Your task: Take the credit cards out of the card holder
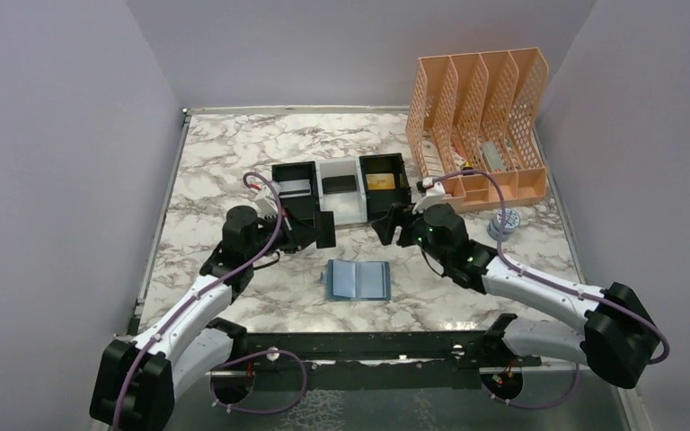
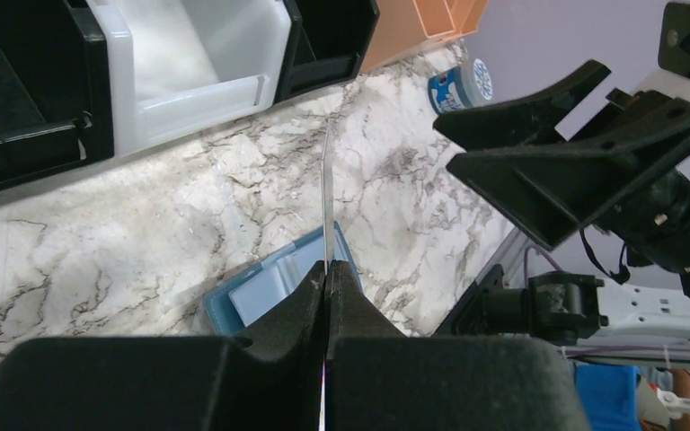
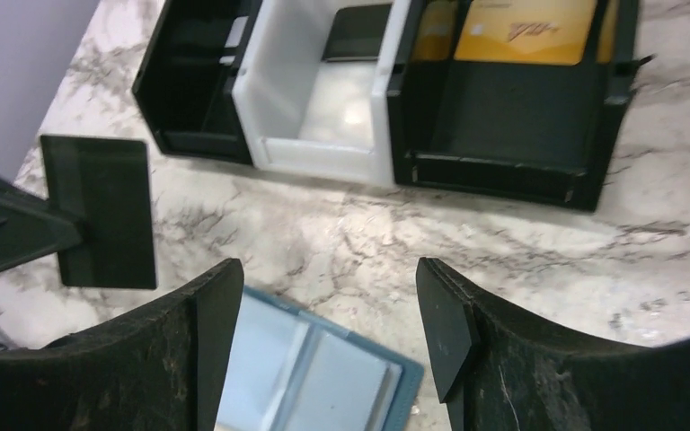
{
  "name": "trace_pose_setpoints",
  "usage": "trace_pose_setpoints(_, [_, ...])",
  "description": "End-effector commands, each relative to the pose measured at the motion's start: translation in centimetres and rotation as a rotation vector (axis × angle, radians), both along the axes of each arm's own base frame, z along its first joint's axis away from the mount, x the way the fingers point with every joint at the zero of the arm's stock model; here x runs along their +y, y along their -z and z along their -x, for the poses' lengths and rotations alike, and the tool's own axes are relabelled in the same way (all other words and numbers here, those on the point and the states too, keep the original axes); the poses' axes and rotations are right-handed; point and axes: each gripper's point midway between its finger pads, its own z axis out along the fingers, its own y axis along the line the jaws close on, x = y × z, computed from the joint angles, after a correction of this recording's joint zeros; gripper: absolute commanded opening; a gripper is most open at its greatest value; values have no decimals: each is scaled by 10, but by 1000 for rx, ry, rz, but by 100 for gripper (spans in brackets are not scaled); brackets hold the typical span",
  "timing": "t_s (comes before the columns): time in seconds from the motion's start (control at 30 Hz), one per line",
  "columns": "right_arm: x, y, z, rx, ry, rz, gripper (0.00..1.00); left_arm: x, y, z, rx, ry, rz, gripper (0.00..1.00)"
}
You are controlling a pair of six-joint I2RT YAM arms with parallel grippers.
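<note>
Black credit card [image 3: 99, 211]: clamped in the closed left gripper [image 2: 327, 269], best held still for the right gripper to take over; right gripper [image 3: 328, 278] open, empty, near the card holder [image 1: 358, 280].

I note a marble-patterned table [image 1: 234, 153] carrying a three-compartment tray [image 1: 349, 214] (black, white, black) mid-rear, an orange lattice file organizer [image 1: 481, 117] rear right, and a small blue-and-white round item [image 1: 504, 224] just beside it.
</note>
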Motion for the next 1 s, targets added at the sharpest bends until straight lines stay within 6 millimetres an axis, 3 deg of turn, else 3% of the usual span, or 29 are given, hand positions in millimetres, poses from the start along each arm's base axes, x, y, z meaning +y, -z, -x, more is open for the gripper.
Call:
trace_pose_setpoints(0.0, [-30,-13,-21,3,119,74,72,-6,-31,7,-88,84,100,0])
trace_pose_setpoints(0.1, [-48,11,-18,156,66,19,72,-6,-35,12,-91,106,120,0])
trace_pose_setpoints(0.17, [-42,10,-6,179,-76,-108,72,-6,-36,17,-90,117,135,0])
trace_pose_setpoints(0.4, [13,-31,36,207,-535,-381,73,-12,-42,28,-85,169,202,0])
trace_pose_setpoints(0.43, [21,-46,41,197,-609,-448,71,-14,-44,29,-90,185,207,0])
trace_pose_setpoints(0.53, [31,-54,53,212,-745,-562,69,-17,-54,30,-104,215,232,0])
trace_pose_setpoints(0.77, [58,-66,63,177,-846,-569,68,-20,-62,33,-101,233,264,0])
trace_pose_setpoints(0.97, [62,-63,60,169,-815,-521,66,-21,-67,36,-102,233,302,0])
